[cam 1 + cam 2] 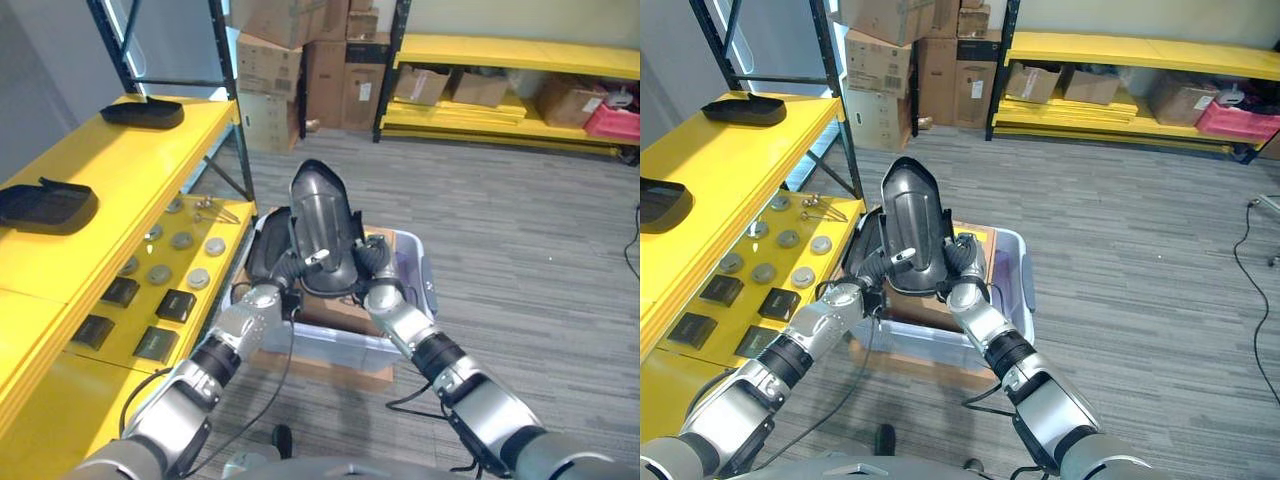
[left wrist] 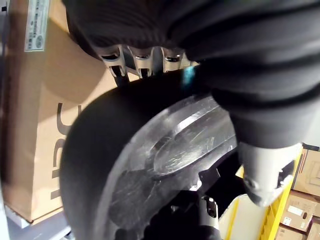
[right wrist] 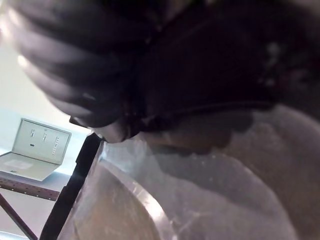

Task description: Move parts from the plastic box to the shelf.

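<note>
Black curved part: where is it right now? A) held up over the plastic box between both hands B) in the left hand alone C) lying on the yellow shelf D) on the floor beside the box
A: the black curved part stands raised above the plastic box, with the left hand open at one side and the right hand gripping the other; the yellow shelf holds other parts.

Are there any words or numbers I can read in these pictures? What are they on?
Cardboard box: big dark letters and a white label, too blurred and cut off to read.
Stacked boxes: labels too small to read.
</note>
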Robot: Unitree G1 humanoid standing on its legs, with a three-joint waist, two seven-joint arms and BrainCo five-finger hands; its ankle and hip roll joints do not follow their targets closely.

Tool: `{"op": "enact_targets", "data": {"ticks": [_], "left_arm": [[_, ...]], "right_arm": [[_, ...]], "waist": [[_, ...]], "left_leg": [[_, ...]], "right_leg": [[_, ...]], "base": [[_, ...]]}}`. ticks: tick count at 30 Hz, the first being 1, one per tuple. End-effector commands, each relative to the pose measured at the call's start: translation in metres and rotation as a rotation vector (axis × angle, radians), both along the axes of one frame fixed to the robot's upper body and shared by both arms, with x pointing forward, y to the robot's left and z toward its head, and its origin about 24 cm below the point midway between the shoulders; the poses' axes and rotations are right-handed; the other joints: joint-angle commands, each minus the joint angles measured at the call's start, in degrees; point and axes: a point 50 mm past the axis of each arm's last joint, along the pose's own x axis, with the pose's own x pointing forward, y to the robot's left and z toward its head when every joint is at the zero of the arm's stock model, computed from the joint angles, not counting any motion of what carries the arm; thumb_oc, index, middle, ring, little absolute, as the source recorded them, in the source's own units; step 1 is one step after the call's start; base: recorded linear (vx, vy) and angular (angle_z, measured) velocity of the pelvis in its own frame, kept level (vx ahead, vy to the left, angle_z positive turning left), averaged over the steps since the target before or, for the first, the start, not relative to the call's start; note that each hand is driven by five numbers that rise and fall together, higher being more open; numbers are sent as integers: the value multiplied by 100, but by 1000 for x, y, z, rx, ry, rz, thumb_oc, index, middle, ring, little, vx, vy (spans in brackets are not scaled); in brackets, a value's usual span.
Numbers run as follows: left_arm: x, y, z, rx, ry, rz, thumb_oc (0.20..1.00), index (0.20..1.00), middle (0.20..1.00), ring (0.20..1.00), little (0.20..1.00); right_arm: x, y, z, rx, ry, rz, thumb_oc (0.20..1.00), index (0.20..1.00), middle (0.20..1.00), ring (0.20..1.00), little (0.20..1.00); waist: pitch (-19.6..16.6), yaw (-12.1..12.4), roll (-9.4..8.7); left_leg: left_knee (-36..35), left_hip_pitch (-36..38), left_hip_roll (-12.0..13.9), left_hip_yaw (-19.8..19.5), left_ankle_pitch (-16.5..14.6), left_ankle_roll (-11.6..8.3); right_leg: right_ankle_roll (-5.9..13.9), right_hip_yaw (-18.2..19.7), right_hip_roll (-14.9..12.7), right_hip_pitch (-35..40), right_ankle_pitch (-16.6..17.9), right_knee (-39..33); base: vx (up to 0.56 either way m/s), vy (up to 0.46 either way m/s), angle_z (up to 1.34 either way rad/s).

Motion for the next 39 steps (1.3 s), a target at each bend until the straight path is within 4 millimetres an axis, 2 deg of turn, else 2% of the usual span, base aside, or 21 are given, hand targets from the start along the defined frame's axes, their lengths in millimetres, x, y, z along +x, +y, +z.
{"op": "enact_targets", "data": {"ticks": [1, 2, 3, 12, 19, 20, 21, 22, 26, 27, 29, 31, 32, 33, 34, 35, 37, 39], "left_arm": [[3, -38, 8, -68, -28, -72, 887, 887, 887, 887, 887], [2, -41, 10, -94, -38, -83, 683, 683, 683, 683, 683], [2, -44, 12, -121, -48, -92, 200, 200, 200, 200, 200], [3, -56, 32, -126, -127, -104, 200, 200, 200, 200, 200], [7, -55, 46, -120, -213, -81, 200, 200, 200, 200, 200], [7, -55, 48, -118, -223, -79, 200, 200, 200, 200, 200], [8, -55, 49, -115, -232, -77, 200, 200, 200, 200, 200], [9, -54, 52, -108, -252, -72, 200, 200, 200, 200, 200], [12, -50, 61, -88, -303, -46, 200, 200, 200, 200, 200], [16, -43, 68, -47, -369, 3, 200, 200, 200, 200, 200], [19, -38, 70, -33, -392, 20, 200, 200, 200, 200, 200], [24, -23, 75, -3, -446, 80, 200, 200, 200, 200, 200], [29, 6, 78, 11, -483, 170, 200, 200, 200, 200, 200], [29, 10, 79, 14, -488, 181, 200, 200, 200, 200, 200], [30, 24, 78, 17, -494, 215, 200, 200, 200, 200, 200], [29, 39, 76, 17, -497, 234, 200, 200, 200, 200, 200], [28, 55, 75, 24, -508, 261, 200, 200, 200, 200, 200], [21, 85, 73, 44, -546, 319, 200, 200, 200, 200, 200]], "right_arm": [[18, 27, 44, 35, -166, 86, 200, 200, 200, 200, 200], [18, 30, 45, 38, -165, 97, 200, 200, 200, 200, 200], [17, 32, 46, 40, -164, 103, 200, 200, 200, 200, 200], [17, 42, 47, 49, -146, 120, 200, 200, 200, 200, 200], [16, 46, 47, 63, -139, 114, 200, 200, 200, 200, 200], [16, 46, 47, 71, -136, 110, 275, 275, 275, 275, 275], [16, 46, 47, 77, -133, 107, 423, 423, 423, 423, 423], [16, 45, 46, 83, -126, 99, 1000, 1000, 1000, 1000, 1000], [17, 42, 45, 94, -118, 60, 1000, 1000, 1000, 1000, 1000], [17, 38, 43, 87, -119, 36, 1000, 1000, 1000, 1000, 1000], [18, 35, 43, 78, -120, 26, 1000, 1000, 1000, 1000, 1000], [19, 20, 41, 31, -122, -12, 1000, 1000, 1000, 1000, 1000], [16, -11, 32, -50, -110, -75, 1000, 1000, 1000, 1000, 1000], [15, -15, 30, -59, -105, -86, 1000, 1000, 1000, 1000, 1000], [11, -32, 25, -92, -90, -126, 1000, 1000, 1000, 1000, 1000], [6, -52, 18, -137, -71, -164, 1000, 1000, 1000, 1000, 1000], [-1, -73, 10, -155, -32, -192, 1000, 1000, 1000, 1000, 1000], [-22, -105, -14, -210, 75, -230, 1000, 1000, 1000, 1000, 1000]], "waist": [[-249, 174, -18], [-254, 159, -23], [-254, 147, -25], [-267, 147, -20], [-261, 173, -20], [-258, 176, -20], [-257, 179, -20], [-259, 183, -20], [-272, 193, -15], [-275, 197, -15], [-281, 199, -17], [-294, 200, -19], [-292, 179, -16], [-292, 177, -15], [-283, 163, -17], [-270, 149, -23], [-261, 133, -28], [-240, 95, -44]], "left_leg": [[-51, 276, 164, 51, -768, -202], [-51, 280, 166, 63, -774, -202], [-51, 283, 167, 72, -777, -203], [-51, 303, 167, 86, -794, -205], [-51, 320, 165, 69, -793, -210], [-51, 323, 164, 64, -795, -211], [-51, 325, 163, 60, -796, -211], [-51, 326, 160, 51, -794, -212], [-51, 334, 159, 43, -796, -213], [-51, 341, 161, 35, -792, -216], [-51, 342, 161, 35, -792, -218], [-51, 334, 162, 32, -788, -223], [-51, 324, 169, 50, -780, -223], [-51, 323, 170, 53, -779, -223], [-51, 318, 176, 73, -773, -225], [-51, 304, 179, 89, -765, -225], [-51, 283, 185, 105, -757, -225], [-51, 255, 199, 162, -750, -222]], "right_leg": [[387, -73, -234, -155, -452, 159], [385, -64, -232, -156, -456, 160], [385, -58, -233, -159, -457, 164], [388, -68, -229, -139, -458, 161], [384, -99, -235, -119, -460, 171], [384, -103, -236, -115, -461, 171], [384, -106, -236, -112, -463, 171], [383, -111, -234, -105, -460, 164], [374, -116, -230, -92, -465, 156], [369, -121, -224, -81, -465, 148], [369, -120, -223, -77, -467, 142], [367, -113, -219, -80, -469, 131], [372, -91, -212, -97, -478, 134], [371, -89, -211, -98, -479, 134], [373, -82, -209, -105, -481, 137], [376, -67, -203, -123, -482, 143], [376, -58, -199, -145, -481, 143], [373, -35, -193, -183, -481, 144]], "base": [[0, 0, 0], [0, 0, 0], [0, 0, 0], [0, 0, 0], [0, 0, 0], [0, 0, 0], [0, 0, 0], [0, 0, 0], [0, 0, 0], [0, 0, 0], [0, 0, 0], [0, 0, 0], [0, 0, 0], [0, 0, 0], [-13, 18, -3], [-19, 19, -3], [-15, 10, -1], [-39, 35, -6]]}}
